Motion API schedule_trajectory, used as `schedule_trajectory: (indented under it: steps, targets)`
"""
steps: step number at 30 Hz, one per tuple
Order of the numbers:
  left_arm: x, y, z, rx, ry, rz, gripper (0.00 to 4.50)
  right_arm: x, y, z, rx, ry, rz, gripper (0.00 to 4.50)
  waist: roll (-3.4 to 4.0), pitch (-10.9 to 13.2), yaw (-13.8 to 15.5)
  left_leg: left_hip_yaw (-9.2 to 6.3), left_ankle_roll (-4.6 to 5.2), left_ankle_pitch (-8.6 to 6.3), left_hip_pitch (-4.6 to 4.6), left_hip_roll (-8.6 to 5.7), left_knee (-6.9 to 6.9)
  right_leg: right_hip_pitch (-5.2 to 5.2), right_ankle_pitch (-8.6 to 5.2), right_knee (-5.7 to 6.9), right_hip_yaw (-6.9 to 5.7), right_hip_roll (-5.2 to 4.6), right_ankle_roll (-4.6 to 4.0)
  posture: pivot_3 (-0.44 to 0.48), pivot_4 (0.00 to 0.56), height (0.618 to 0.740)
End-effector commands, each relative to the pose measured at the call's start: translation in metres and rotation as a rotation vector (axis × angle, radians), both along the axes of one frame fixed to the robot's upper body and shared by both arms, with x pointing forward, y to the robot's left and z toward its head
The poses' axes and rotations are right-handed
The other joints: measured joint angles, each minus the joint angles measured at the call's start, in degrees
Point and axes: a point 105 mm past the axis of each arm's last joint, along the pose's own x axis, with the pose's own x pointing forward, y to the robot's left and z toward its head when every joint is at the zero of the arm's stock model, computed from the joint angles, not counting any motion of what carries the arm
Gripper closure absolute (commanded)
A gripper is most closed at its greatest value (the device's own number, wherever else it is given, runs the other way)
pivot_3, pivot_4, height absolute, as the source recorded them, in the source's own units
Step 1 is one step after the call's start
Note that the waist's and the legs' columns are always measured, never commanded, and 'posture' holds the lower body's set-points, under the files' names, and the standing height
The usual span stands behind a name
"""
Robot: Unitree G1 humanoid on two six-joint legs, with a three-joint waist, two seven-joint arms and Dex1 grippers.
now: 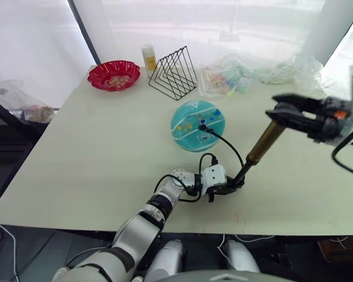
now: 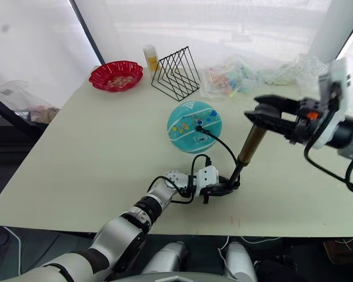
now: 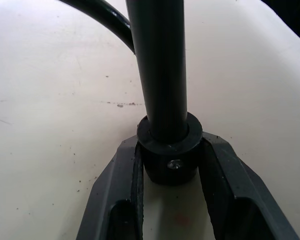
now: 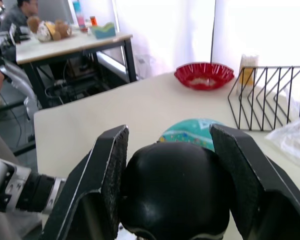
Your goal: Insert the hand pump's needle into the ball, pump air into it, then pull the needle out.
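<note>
cream table (image 1: 76, 158), ball (image 1: 197, 125), lettering unreadable

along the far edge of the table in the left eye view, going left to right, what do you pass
red bowl → yellowish bottle → black wire rack → heap of clear plastic bags

The left arm (image 2: 115, 232) is silver-grey with black bands at its joints and a white block at the wrist, where thin black cables loop. Its gripper (image 1: 238, 182) has two flat matte-black fingers (image 3: 115, 200). The right arm's wrist (image 2: 341, 126) is grey-white with a black cable and a small orange mark; its gripper (image 2: 260, 114) has broad black fingers (image 4: 107, 180) with textured inner pads.
</note>
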Motion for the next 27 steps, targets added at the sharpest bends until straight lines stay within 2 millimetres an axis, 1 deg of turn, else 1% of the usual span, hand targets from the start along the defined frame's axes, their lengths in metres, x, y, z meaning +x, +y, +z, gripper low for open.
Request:
schedule_trajectory:
  steps: [1, 3, 4, 5, 7, 8, 12, 13, 14, 15, 16, 17, 18, 19, 21, 23, 26, 27]
  targets:
    - [-0.034, 0.037, -0.062, 0.228, 0.189, -0.024, 3.39, -0.014, -0.022, 0.068, 0.091, -0.272, -0.102, 2.4, 0.03, 0.0, 0.0, 0.02, 0.0, 0.0, -0.01, -0.02, 0.0, -0.02, 0.0, 0.0, 0.01, -0.03, 0.0, 0.0, 0.15, 0.74]
    - [-0.035, 0.037, -0.063, 0.229, 0.191, -0.025, 3.39, -0.01, -0.024, 0.063, 0.069, -0.264, -0.119, 2.4, 0.1, 0.1, 0.0, 0.05, 0.0, 0.01, -0.15, -0.03, 0.02, -0.16, 0.01, 0.02, 0.02, -0.05, 0.01, 0.0, 0.15, 0.74]
    - [-0.035, 0.037, -0.063, 0.229, 0.191, -0.025, 3.39, -0.006, -0.021, 0.051, 0.06, -0.224, -0.115, 2.4, 0.11, 0.1, 0.0, 0.04, -0.01, 0.02, -0.25, -0.03, 0.03, -0.26, 0.01, 0.04, 0.01, -0.06, 0.01, 0.0, 0.15, 0.74]
    - [-0.035, 0.037, -0.062, 0.229, 0.191, -0.026, 3.39, -0.004, -0.014, 0.034, 0.04, -0.176, -0.095, 2.4, 0.1, 0.1, 0.0, 0.03, -0.02, 0.02, -0.27, -0.03, 0.03, -0.27, 0.01, 0.04, 0.0, -0.06, 0.0, 0.0, 0.15, 0.74]
    - [-0.035, 0.037, -0.062, 0.228, 0.191, -0.025, 3.39, 0.0, -0.004, 0.007, 0.008, -0.104, -0.078, 2.4, 0.06, 0.1, 0.0, 0.02, -0.02, 0.02, -0.25, -0.03, 0.04, -0.26, 0.01, 0.02, 0.0, -0.06, 0.0, 0.0, 0.15, 0.74]
    - [-0.035, 0.037, -0.062, 0.227, 0.192, -0.024, 3.39, 0.002, -0.001, -0.011, -0.006, -0.061, -0.079, 2.4, 0.0, 0.0, 0.0, 0.03, -0.02, 0.02, -0.25, -0.03, 0.03, -0.25, 0.01, 0.02, 0.0, -0.06, 0.0, 0.0, 0.15, 0.74]
    - [-0.034, 0.037, -0.062, 0.227, 0.191, -0.022, 3.39, 0.006, 0.002, -0.051, -0.026, 0.017, -0.093, 2.4, -0.37, -0.2, -0.1, 0.04, -0.01, 0.01, -0.05, -0.02, 0.03, -0.15, 0.0, 0.02, 0.02, -0.03, 0.01, 0.0, 0.15, 0.74]
    - [-0.034, 0.037, -0.062, 0.227, 0.191, -0.022, 3.39, 0.007, 0.002, -0.059, -0.033, 0.026, -0.098, 2.4, -0.39, -0.2, -0.2, 0.04, 0.0, 0.0, 0.13, -0.01, 0.0, -0.01, 0.0, 0.02, 0.02, 0.02, 0.02, 0.0, 0.15, 0.74]
    - [-0.034, 0.037, -0.062, 0.227, 0.19, -0.02, 3.39, 0.011, 0.002, -0.074, -0.028, 0.059, -0.122, 2.4, -0.44, -0.3, -0.2, 0.05, 0.0, 0.0, 0.21, 0.02, 0.0, 0.05, -0.01, 0.02, 0.02, 0.05, 0.02, 0.0, 0.15, 0.74]
    - [-0.035, 0.037, -0.063, 0.229, 0.19, -0.023, 3.39, 0.014, 0.001, -0.098, -0.088, 0.098, -0.144, 2.4, -0.48, -0.4, -0.2, 0.04, 0.0, 0.0, 0.23, 0.02, -0.02, 0.06, -0.01, 0.02, 0.02, 0.08, 0.02, 0.0, 0.15, 0.74]
    - [-0.035, 0.037, -0.063, 0.228, 0.19, -0.023, 3.39, 0.013, 0.003, -0.119, -0.129, 0.131, -0.142, 2.4, -0.5, -0.5, -0.3, 0.03, 0.0, 0.0, 0.25, 0.04, -0.03, 0.08, -0.01, 0.02, 0.02, 0.12, 0.01, 0.0, 0.15, 0.74]
    - [-0.035, 0.036, -0.062, 0.226, 0.191, -0.022, 3.39, 0.012, 0.006, -0.136, -0.111, 0.179, -0.147, 2.4, -0.58, -0.6, -0.2, 0.04, 0.0, 0.0, 0.27, 0.05, -0.03, 0.08, -0.01, 0.02, 0.03, 0.14, 0.01, 0.0, 0.15, 0.74]
    - [-0.035, 0.036, -0.062, 0.225, 0.191, -0.021, 3.39, 0.011, 0.009, -0.148, -0.104, 0.199, -0.15, 2.4, -0.8, -0.9, -0.2, 0.02, -0.01, 0.0, 0.29, 0.04, -0.04, 0.09, -0.02, 0.02, 0.02, 0.16, 0.01, 0.0, 0.15, 0.74]
    - [-0.034, 0.036, -0.062, 0.225, 0.191, -0.02, 3.39, 0.011, 0.01, -0.153, -0.09, 0.204, -0.154, 2.4, -0.9, -1.0, -0.2, -0.02, -0.02, 0.0, 0.32, 0.07, -0.06, 0.11, -0.03, 0.0, 0.01, 0.24, -0.01, 0.0, 0.15, 0.74]
    - [-0.034, 0.036, -0.062, 0.225, 0.189, -0.019, 3.39, 0.009, 0.013, -0.172, -0.129, 0.212, -0.153, 2.4, -0.8, -1.1, -0.3, -0.04, -0.03, 0.0, 0.39, 0.07, -0.06, 0.15, -0.03, 0.0, 0.03, 0.26, -0.02, 0.0, 0.15, 0.74]
    - [-0.034, 0.036, -0.062, 0.224, 0.188, -0.018, 3.39, 0.009, 0.013, -0.181, -0.134, 0.211, -0.161, 2.4, -0.83, -1.2, -0.3, -0.02, -0.02, 0.0, 0.51, 0.06, -0.08, 0.24, -0.04, 0.0, 0.05, 0.27, -0.02, 0.0, 0.15, 0.74]
    - [-0.033, 0.036, -0.062, 0.224, 0.187, -0.016, 3.39, 0.013, 0.011, -0.18, -0.099, 0.173, -0.194, 2.4, -0.75, -1.2, -0.3, -0.02, -0.02, 0.0, 0.58, 0.07, -0.18, 0.27, -0.04, 0.0, 0.06, 0.27, -0.03, 0.0, 0.15, 0.74]
    - [-0.033, 0.036, -0.062, 0.225, 0.186, -0.016, 3.39, 0.014, 0.011, -0.176, -0.077, 0.161, -0.199, 2.4, -0.75, -1.2, -0.3, -0.02, -0.02, 0.0, 0.62, 0.06, -0.2, 0.28, -0.04, 0.0, 0.07, 0.27, -0.03, 0.0, 0.15, 0.74]
